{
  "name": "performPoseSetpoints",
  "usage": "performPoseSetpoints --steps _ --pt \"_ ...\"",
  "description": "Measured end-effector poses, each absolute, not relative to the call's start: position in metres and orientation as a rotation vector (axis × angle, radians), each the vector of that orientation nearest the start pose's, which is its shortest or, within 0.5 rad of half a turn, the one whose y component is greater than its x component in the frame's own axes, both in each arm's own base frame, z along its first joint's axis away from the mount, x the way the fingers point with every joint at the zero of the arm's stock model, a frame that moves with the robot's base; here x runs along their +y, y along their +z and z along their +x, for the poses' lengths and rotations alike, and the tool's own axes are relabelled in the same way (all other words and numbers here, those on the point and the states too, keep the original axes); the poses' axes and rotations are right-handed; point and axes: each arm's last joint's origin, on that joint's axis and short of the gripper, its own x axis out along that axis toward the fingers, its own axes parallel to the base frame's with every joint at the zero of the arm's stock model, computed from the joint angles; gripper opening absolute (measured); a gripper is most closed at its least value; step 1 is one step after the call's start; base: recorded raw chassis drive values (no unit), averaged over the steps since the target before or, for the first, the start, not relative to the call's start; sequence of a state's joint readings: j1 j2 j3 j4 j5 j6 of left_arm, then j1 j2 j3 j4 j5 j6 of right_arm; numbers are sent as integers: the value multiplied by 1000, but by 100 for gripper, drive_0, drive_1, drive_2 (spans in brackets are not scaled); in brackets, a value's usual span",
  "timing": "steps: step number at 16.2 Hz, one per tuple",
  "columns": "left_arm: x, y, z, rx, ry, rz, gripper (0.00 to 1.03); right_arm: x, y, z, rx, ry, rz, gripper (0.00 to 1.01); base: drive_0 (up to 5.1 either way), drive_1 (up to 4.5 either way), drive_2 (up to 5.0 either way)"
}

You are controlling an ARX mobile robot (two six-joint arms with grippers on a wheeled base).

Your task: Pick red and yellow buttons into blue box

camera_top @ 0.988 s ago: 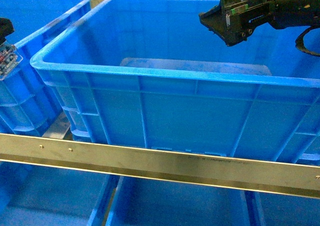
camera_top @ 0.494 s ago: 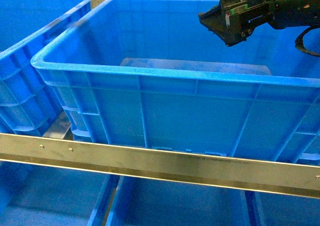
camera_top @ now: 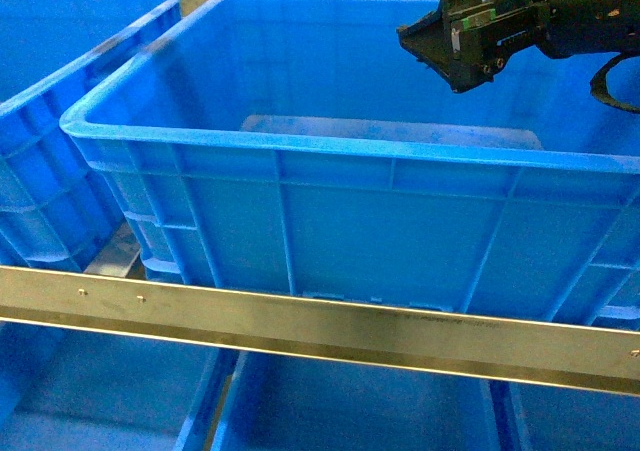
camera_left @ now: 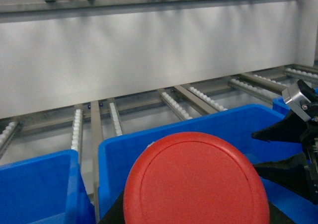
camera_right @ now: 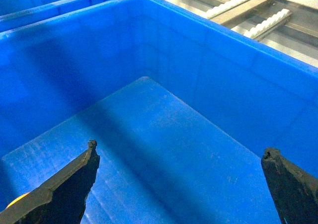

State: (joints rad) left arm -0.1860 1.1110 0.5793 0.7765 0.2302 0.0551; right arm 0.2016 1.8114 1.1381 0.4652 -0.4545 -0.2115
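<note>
Left wrist view: the red button (camera_left: 196, 182) is seen very close to the lens, its domed cap filling the lower middle of the picture. It is raised in front of the far rim of the blue box (camera_left: 198, 129). Only dark slivers are visible at either side of the cap's lower edge. The left gripper is clamped on the button.

A small yellow sliver (camera_right: 17, 199) is caught at the bottom edge of the right wrist view, low inside the blue box. Too little of it is shown for it to be identified.

The right gripper (camera_right: 180, 149) is held inside the upper part of the blue box, near its far right corner. Its fingers are spread wide with nothing between them, and the bare floor of the box is seen below.

In the head view, a second blue crate (camera_top: 60, 91) is set just beside the blue box on its left. A metal rail (camera_top: 320, 321) runs across in front of the blue box. Roller tracks (camera_left: 174, 102) are laid behind the blue box.
</note>
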Motion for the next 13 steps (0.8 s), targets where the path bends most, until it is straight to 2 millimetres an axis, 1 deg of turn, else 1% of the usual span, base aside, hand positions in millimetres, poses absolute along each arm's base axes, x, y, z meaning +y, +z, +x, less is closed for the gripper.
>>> performPoseSetpoints --steps 3,6,7,9,11,13 --pt "-60 290 287 -203 -433 71 23 93 235 393 140 673 -176 98 0 0 0" --pt "-72 266 330 -103 -478 89 23 93 235 393 140 674 -176 98 0 0 0" --pt "-77 258 343 -41 -499 94 23 93 235 393 140 674 -176 98 0 0 0" --pt "-90 246 358 39 -536 102 23 93 235 393 140 673 -176 98 0 0 0" --pt "-99 247 366 53 -557 105 23 93 235 393 140 673 -176 98 0 0 0" --pt "-99 247 366 58 -557 104 23 93 235 393 139 673 -177 98 0 0 0"
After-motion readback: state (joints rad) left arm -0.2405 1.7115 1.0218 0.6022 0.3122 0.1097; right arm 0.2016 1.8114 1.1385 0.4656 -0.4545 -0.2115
